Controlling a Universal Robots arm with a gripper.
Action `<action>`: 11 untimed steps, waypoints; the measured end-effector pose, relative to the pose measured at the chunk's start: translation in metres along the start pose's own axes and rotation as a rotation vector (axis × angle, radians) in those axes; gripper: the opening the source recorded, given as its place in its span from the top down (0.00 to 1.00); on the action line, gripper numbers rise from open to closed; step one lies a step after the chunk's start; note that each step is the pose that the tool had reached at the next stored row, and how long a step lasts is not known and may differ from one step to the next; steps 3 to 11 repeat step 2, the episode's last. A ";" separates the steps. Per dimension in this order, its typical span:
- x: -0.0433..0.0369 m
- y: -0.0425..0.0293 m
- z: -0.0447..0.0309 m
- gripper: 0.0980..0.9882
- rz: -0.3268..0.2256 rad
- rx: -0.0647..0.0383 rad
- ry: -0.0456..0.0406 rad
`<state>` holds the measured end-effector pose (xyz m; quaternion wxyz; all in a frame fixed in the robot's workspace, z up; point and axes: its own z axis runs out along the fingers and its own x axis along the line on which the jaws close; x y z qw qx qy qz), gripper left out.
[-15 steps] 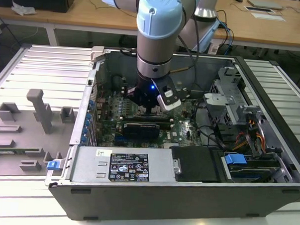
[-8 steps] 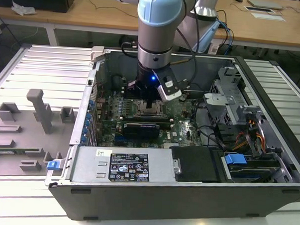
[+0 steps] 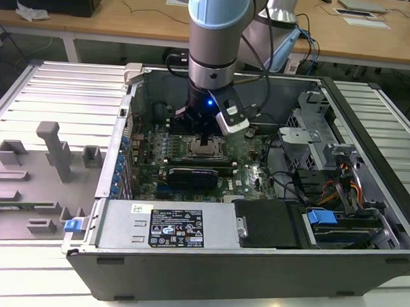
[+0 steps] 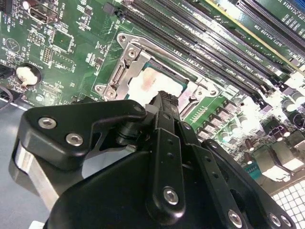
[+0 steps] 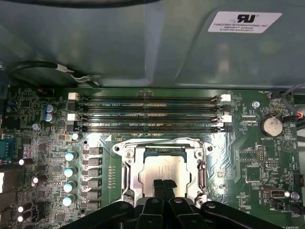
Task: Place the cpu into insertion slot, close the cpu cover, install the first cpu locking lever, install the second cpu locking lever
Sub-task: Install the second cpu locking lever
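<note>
The claw [image 5: 162,184] hangs straight down inside the open computer case [image 3: 363,262], its fingertips pressed together and resting on the silver top of the cpu [image 5: 159,169]. The cpu sits in the insertion slot [image 5: 125,179] on the green board [image 5: 248,157], just beside the long black memory slots [image 5: 147,114]. The metal frame [image 4: 125,64] lies around the chip.

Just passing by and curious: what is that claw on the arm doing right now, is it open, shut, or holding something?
Gripper: fingers shut together, tips over the silver chip in its socket; holding nothing that can be seen.
</note>
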<state>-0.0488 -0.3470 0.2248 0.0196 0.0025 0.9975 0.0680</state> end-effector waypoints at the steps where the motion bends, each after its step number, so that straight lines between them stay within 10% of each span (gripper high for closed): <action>1: 0.0000 0.0000 0.0000 0.99 0.000 0.000 0.0000; 11: 0.0000 0.0000 0.0000 0.99 0.000 0.000 0.0000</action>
